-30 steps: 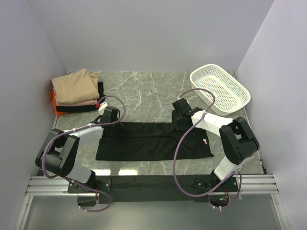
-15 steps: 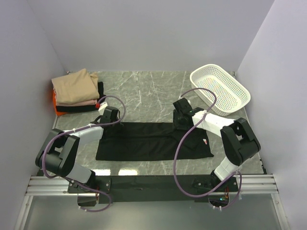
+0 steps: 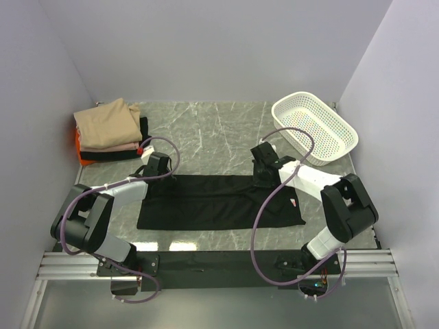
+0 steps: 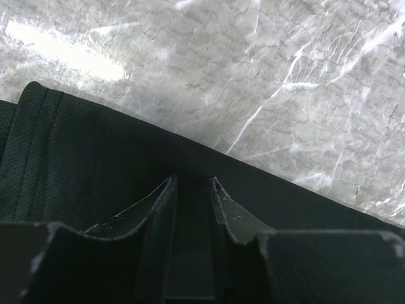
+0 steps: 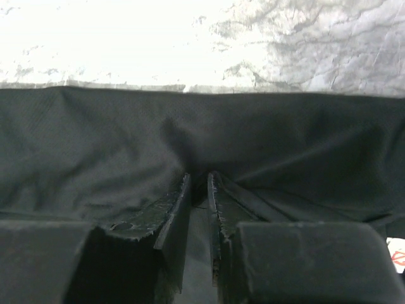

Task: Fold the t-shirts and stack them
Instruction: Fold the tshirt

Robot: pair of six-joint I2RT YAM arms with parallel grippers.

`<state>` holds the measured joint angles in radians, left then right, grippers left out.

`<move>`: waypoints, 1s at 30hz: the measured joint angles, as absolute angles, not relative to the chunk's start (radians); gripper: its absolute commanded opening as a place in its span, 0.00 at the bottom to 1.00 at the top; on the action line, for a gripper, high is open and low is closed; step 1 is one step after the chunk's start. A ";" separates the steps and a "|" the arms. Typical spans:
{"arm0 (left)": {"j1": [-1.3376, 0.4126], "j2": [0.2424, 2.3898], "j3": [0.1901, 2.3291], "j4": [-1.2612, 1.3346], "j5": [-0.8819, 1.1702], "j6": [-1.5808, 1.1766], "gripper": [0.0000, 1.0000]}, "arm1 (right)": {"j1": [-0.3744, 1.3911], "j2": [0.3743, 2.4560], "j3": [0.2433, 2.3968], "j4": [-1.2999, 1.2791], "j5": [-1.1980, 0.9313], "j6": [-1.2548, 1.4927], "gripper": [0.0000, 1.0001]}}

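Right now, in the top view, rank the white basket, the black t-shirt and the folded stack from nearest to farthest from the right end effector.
1. black t-shirt: directly under the right end effector, which sits at the shirt's far edge.
2. white basket: beyond it, in the far right corner.
3. folded stack: across the table, in the far left corner.

Matt black cloth t-shirt (image 3: 219, 202) on glossy marbled table (image 3: 206, 123).
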<state>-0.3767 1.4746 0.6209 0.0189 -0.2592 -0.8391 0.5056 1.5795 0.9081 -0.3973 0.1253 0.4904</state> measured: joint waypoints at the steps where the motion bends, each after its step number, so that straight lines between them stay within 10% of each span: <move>1: -0.377 1.475 0.621 0.019 -0.260 -0.836 0.32 | 0.506 1.572 0.904 -0.400 0.124 0.491 0.25; 8: -0.377 1.475 0.620 0.019 -0.260 -0.832 0.32 | 0.505 1.556 0.876 -0.393 0.100 0.494 0.00; 30: -0.377 1.471 0.612 0.027 -0.260 -0.828 0.32 | 0.617 1.369 0.797 -0.477 0.077 0.548 0.00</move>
<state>-0.3767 1.4708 0.6125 0.0273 -0.2600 -0.8280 0.6167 1.3685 0.7971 -0.4767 0.0769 0.5480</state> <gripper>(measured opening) 0.322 0.010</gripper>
